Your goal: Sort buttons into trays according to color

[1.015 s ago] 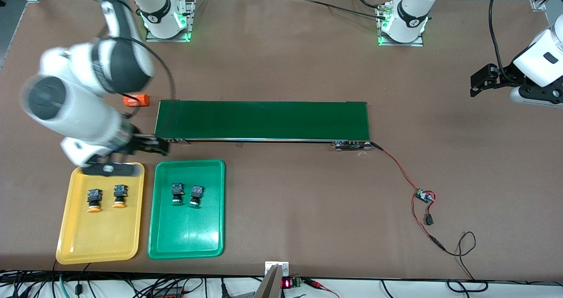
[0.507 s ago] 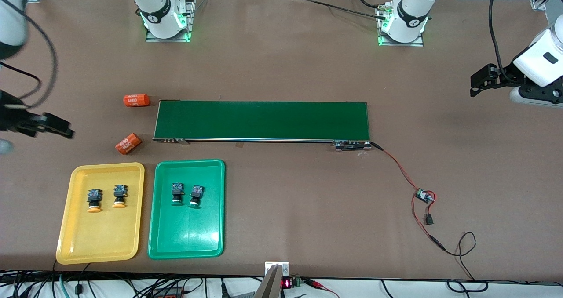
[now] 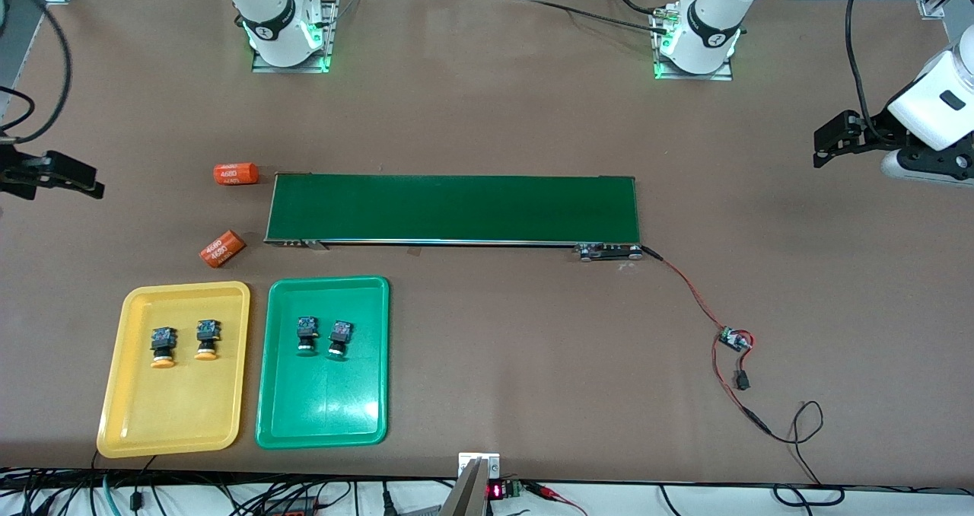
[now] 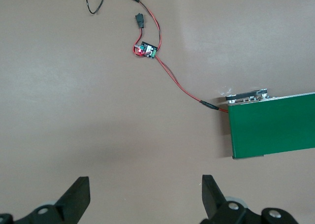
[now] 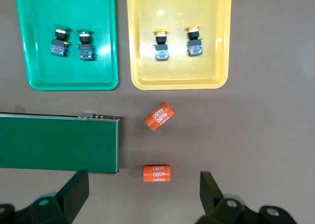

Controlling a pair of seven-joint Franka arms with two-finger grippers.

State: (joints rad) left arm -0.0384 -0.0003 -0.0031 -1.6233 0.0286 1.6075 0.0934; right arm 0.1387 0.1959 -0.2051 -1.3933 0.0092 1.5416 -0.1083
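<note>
Two yellow-orange buttons (image 3: 162, 346) (image 3: 206, 339) lie in the yellow tray (image 3: 175, 417). Two green buttons (image 3: 306, 335) (image 3: 340, 339) lie in the green tray (image 3: 319, 417) beside it. The right wrist view shows both trays, the yellow tray (image 5: 177, 71) and the green tray (image 5: 74, 79), with their buttons. My right gripper (image 3: 84, 183) is open and empty, up over the table's edge at the right arm's end; in its wrist view (image 5: 142, 190) an orange cylinder lies below it. My left gripper (image 3: 829, 143) is open and empty (image 4: 145, 184) over bare table at the left arm's end.
A long dark-green conveyor belt (image 3: 453, 208) lies across the middle. Two orange "4680" cylinders (image 3: 236, 173) (image 3: 223, 248) lie at its right-arm end, farther from the camera than the trays. A small circuit board (image 3: 735, 339) with red wires lies near the belt's other end.
The right arm has swung away from over the yellow tray's edge out to the table's edge, uncovering the second orange cylinder. The left arm has not moved.
</note>
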